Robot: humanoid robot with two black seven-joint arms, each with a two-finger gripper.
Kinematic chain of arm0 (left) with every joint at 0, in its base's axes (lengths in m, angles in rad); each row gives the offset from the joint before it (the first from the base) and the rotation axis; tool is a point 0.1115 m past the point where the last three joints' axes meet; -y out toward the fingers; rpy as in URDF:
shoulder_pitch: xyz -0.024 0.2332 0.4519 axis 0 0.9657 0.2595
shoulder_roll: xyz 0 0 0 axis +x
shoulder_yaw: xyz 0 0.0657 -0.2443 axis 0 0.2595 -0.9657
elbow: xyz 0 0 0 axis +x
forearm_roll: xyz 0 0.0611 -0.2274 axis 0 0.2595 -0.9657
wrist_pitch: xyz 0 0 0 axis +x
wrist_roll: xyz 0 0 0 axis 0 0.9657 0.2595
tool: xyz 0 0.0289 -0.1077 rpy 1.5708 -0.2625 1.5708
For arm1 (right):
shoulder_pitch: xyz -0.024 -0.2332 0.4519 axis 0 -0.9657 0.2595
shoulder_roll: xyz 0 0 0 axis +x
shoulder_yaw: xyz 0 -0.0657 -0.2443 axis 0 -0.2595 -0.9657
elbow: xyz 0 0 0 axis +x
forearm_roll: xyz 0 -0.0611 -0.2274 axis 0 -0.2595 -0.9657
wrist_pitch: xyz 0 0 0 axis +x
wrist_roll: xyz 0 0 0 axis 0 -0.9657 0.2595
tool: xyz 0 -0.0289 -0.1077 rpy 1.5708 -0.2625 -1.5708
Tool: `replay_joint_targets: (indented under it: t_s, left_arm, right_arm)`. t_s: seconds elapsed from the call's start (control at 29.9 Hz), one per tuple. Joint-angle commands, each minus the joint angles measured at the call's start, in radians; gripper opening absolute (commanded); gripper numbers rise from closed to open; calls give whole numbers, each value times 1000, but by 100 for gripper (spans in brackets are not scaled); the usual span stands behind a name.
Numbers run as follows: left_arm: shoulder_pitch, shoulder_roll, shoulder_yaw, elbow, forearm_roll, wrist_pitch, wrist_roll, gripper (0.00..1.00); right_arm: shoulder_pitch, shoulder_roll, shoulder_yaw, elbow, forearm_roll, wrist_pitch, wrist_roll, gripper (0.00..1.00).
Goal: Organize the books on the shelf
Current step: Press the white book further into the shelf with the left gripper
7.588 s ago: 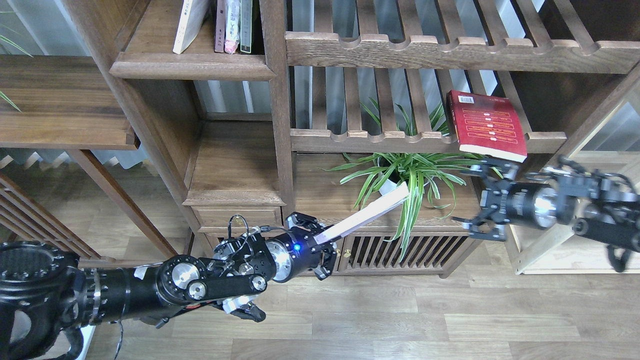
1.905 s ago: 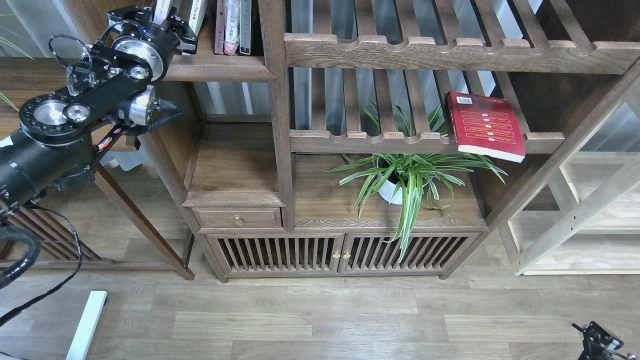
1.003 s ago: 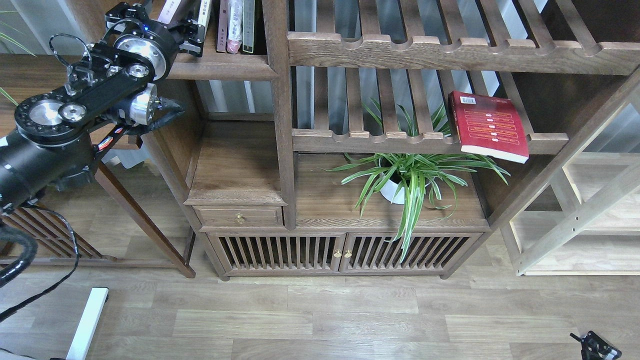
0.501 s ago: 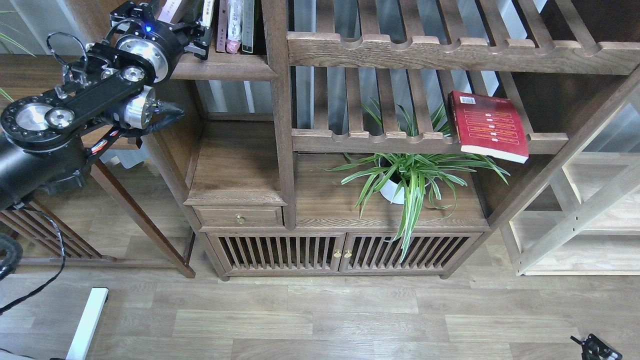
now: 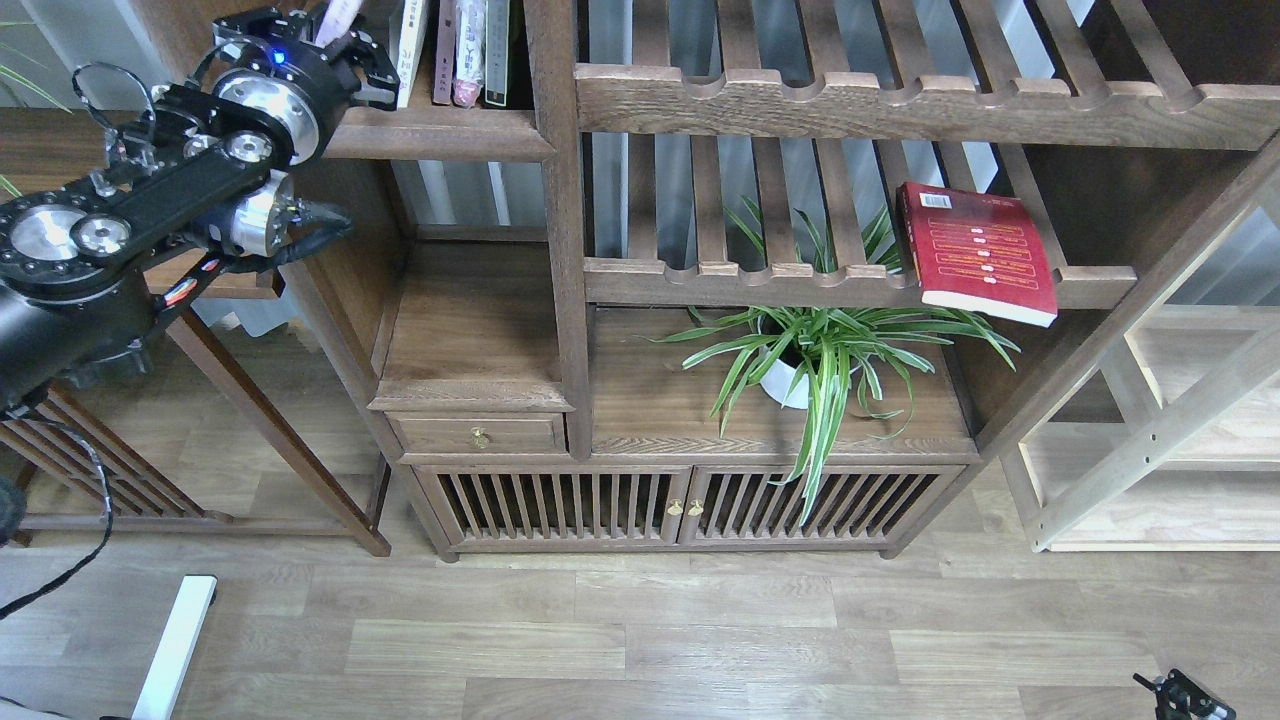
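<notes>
A: Status of the books?

B: A thin white book is seen between the fingers of the left gripper, up on the shelf. Only a pale sliver is visible above the gripper; the rest is cut off by the frame top. Whether the jaws are clamped on it or just standing around it cannot be told.

A: Others?

B: A leaning book is just right of the gripper, then upright books beyond it toward the post. Covers cannot be read, so the yellow-green one cannot be confirmed. The red book lies flat, far to the gripper's right and lower, on a slatted rack, its near corner overhanging the rail.

A: Handling?

B: Judged light and floppy: thin paperbacks, expected to bow if held by one corner. Glossy covers are likely slippery. A grip on the spine edge, near mid-length, is advised. For the red one, the overhanging corner is judged the easiest purchase; the slats leave little room underneath elsewhere.

A: Right gripper?

B: Only a dark scrap is seen at the bottom right corner. Fingers cannot be told apart, state unknown.

A: Other blind spots?

B: The shelf's back and the book tops are out of frame. The plant sits below the red book, so part of the rack underside is masked.
</notes>
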Motion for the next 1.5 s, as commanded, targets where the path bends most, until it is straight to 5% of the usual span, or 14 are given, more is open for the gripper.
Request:
replay_joint_targets:
  t_s: [0.0, 0.84, 1.47]
  left_arm:
    - [-1, 1, -7, 0, 0, 5, -2, 0]
    - [11, -75, -139, 9, -76, 5, -74, 0]
    - [51, -128, -141, 20, -76, 5, -80, 1]
  right_arm:
    - [-4, 1, 0, 0, 0, 0, 0, 100]
    - [-16, 9, 0, 0, 3, 0, 0, 100]
    - [-7, 10, 1, -2, 8, 0, 0, 100]
